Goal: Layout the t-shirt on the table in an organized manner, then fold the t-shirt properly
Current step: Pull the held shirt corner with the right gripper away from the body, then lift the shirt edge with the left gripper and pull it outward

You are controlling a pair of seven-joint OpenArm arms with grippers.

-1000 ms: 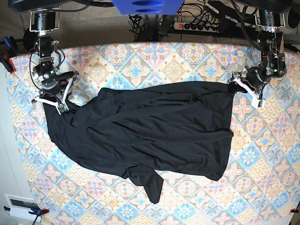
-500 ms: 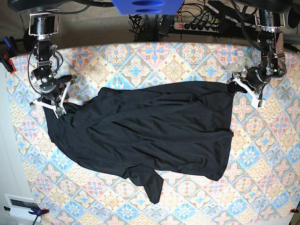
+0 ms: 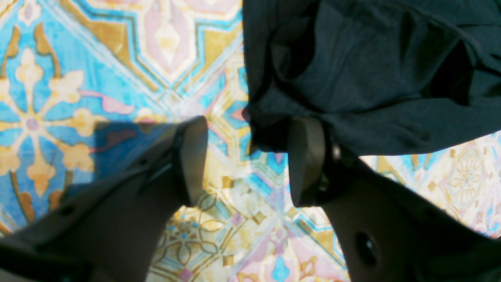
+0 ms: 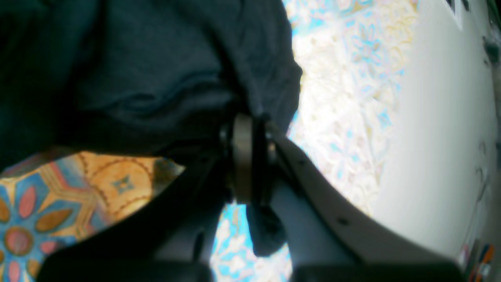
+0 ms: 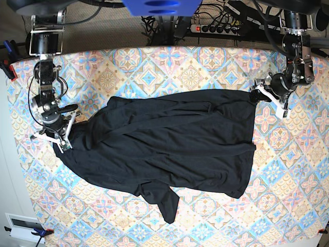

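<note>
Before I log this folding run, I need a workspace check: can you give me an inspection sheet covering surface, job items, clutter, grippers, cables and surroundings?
Surface: table covered in a pastel diamond-tile cloth, lying flat.
Job's things: black t-shirt spread but rumpled, with diagonal creases and a bunched part hanging toward the near edge; not folded.
Clutter: nothing seen on the cloth.
Grippers: right gripper shut on a corner of the t-shirt; left gripper open, one finger touching the t-shirt's edge, the fabric not gripped.
Cables: power strip and tangled leads behind the far edge.
Surroundings: clamps at the table's corners; small white box on the floor.
</note>
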